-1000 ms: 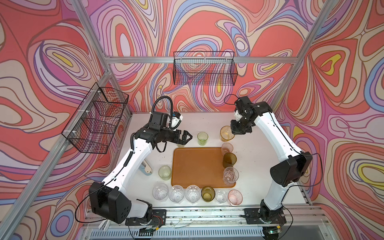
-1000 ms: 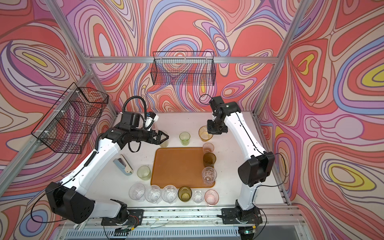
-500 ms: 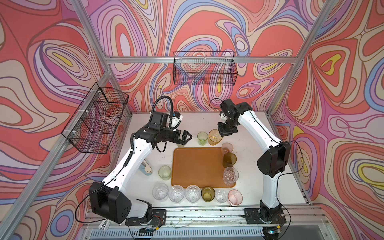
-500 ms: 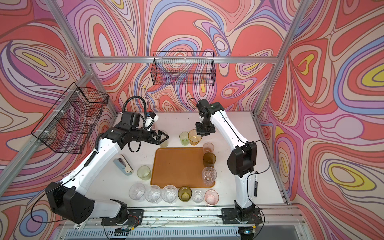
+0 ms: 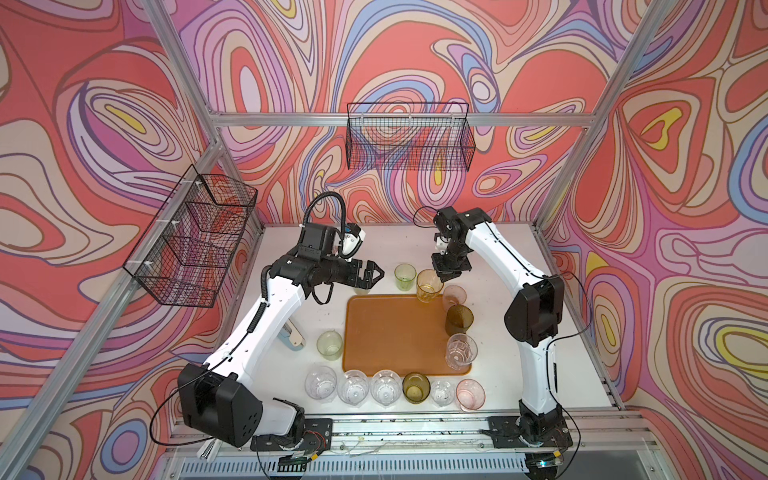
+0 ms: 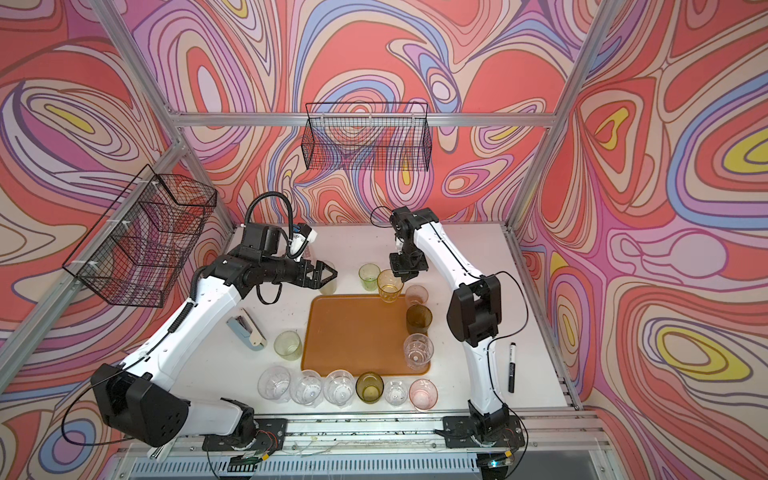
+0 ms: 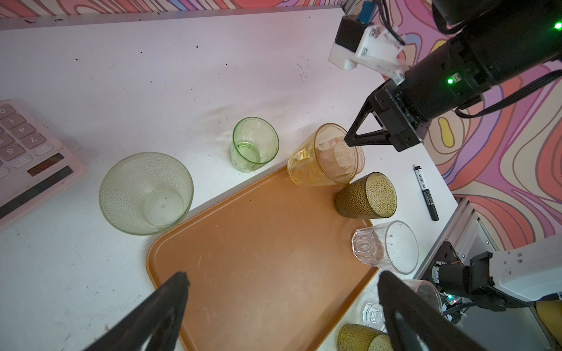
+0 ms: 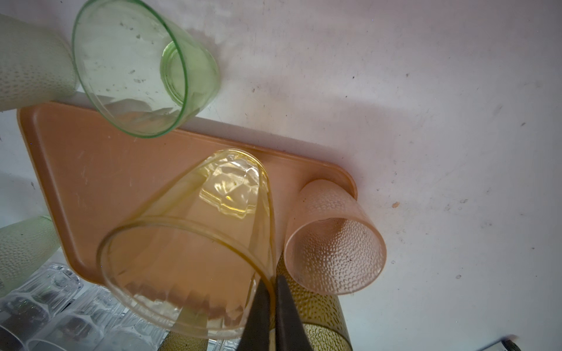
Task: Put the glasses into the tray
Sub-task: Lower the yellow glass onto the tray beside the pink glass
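- The right gripper is pinched shut on the rim of the amber glass, one finger inside the rim and one outside, as the right wrist view shows
- That amber glass hangs over the far right corner of the tray; whether its base touches the tray cannot be told
- The left gripper stands with jaws wide apart and nothing between them, held above the table left of the tray's far edge
- A light green glass stands on the table just left of the amber one, beyond the tray's far rim
- A pink dimpled glass stands at the far right corner, just right of the amber glass; whether it is on the tray or just off it is unclear
- On the tray's right side stand a dark olive glass and, nearer, a clear faceted glass
- A pale green dimpled glass stands on the table just beside the tray's left edge
- Along the near edge, off the tray, runs a row of six: three clear glasses, an olive glass, a small clear glass and a pink glass
- In a top view a black marker lies on the table right of the right arm
- The left wrist view shows a pink calculator on the table
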### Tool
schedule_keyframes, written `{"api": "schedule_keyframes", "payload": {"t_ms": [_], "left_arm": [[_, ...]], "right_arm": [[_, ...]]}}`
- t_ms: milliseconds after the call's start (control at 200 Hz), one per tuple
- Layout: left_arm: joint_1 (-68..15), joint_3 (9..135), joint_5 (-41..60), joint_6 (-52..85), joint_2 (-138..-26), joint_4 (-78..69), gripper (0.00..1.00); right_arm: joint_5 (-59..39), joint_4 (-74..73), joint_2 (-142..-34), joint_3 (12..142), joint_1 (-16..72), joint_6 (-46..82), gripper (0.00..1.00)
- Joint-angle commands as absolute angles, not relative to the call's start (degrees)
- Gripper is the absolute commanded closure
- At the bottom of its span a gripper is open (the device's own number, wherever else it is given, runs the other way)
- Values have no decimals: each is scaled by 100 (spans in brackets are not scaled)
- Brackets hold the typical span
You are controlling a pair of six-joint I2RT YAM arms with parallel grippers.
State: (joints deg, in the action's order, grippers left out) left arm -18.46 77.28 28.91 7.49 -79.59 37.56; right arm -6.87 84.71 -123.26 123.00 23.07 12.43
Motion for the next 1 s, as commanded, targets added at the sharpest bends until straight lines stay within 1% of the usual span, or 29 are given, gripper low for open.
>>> {"api": "schedule_keyframes", "payload": {"t_ms": [0, 997], "left_arm": [[-1880, 7893, 2900, 636, -7849, 3892, 0], [-1883, 7888, 2936, 657, -7805, 3876, 0]], "right_arm": [[-742, 8502, -12430, 12375, 2338, 1130, 100], [-608, 8621, -12885, 12419, 2452, 1055, 100]]}}
